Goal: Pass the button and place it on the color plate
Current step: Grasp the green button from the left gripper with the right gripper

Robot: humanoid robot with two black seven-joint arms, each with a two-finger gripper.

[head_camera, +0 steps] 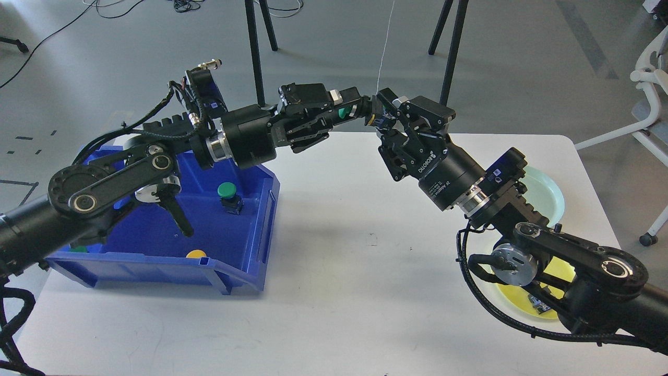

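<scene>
Nearest on the white bench (334, 292), right of the blue bin (245, 230), a yellow plate (561, 271) lies mostly hidden under the right arm, with a small dark item on it. Just beyond it sits a pale green plate (548, 196). Inside the blue bin rest a green-capped button (228, 194) near its right wall, and a yellow one (197, 254) at its front wall. Above the bench's far edge, right of the bin, the two arms meet. The left tool (347, 112) is closed on a green button (343, 113) held in the air. The right tool (383, 112) reaches to the button's other end; its fingers sit around that end, but whether they clamp it cannot be told.
</scene>
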